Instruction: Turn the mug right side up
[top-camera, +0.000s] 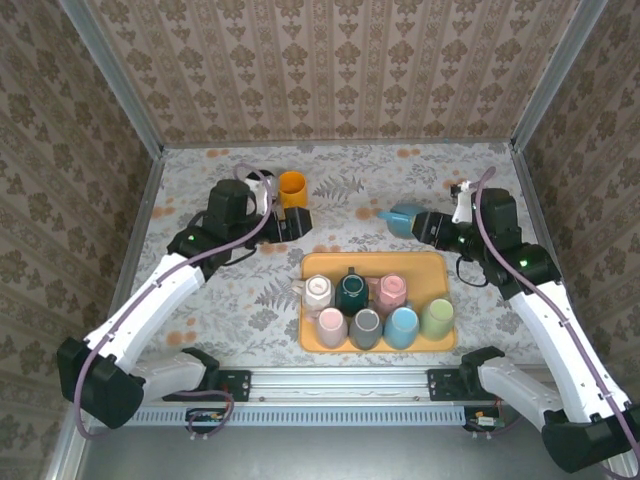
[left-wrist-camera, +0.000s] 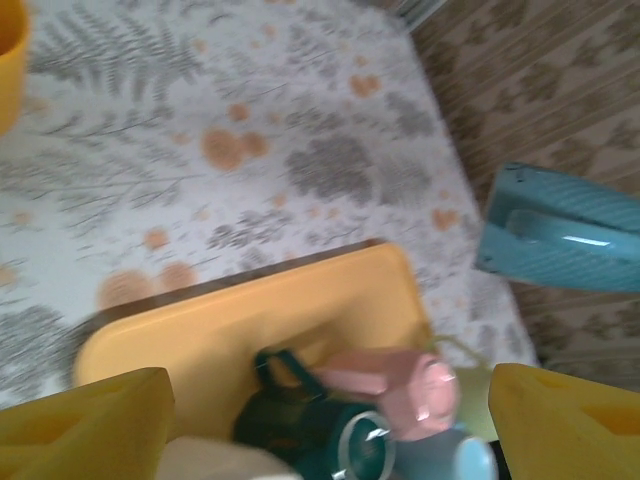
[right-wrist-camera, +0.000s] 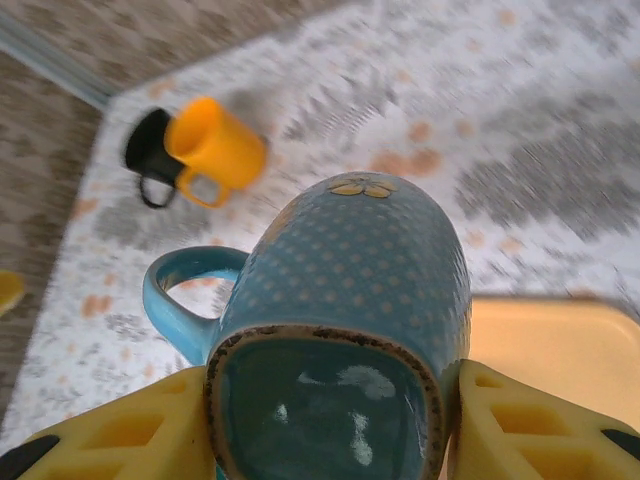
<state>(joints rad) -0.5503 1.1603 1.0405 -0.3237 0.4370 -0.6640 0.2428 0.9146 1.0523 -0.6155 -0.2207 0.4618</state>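
Jaws of the right gripper (right-wrist-camera: 330, 410) are closed partway on the blue mug (right-wrist-camera: 345, 300), one yellow finger (right-wrist-camera: 130, 435) pressed to each side of its near end. The mug lies on its side in that grip, pointing away from the jaws, with its handle out to their left. The right wrist view shows the dotted wall and a glossy teal end ringed in brown. I cannot tell if that end is the mouth or the base. From overhead the right gripper (top-camera: 425, 222) holds the blue mug (top-camera: 405, 217) off the table (top-camera: 200, 290), beyond the tray's far right corner.

The left gripper (left-wrist-camera: 325, 385) has its jaws spread wide with nothing between them. Beneath them the left wrist view looks down on the yellow tray (left-wrist-camera: 250, 320) and the mugs (left-wrist-camera: 390, 385) crowded in it, with the blue mug (left-wrist-camera: 560, 230) ahead to their right. Overhead, the left gripper (top-camera: 298, 222) sits just beside a yellow mug (top-camera: 292, 187), and the tray (top-camera: 430, 262) holds seven mugs (top-camera: 365, 328).
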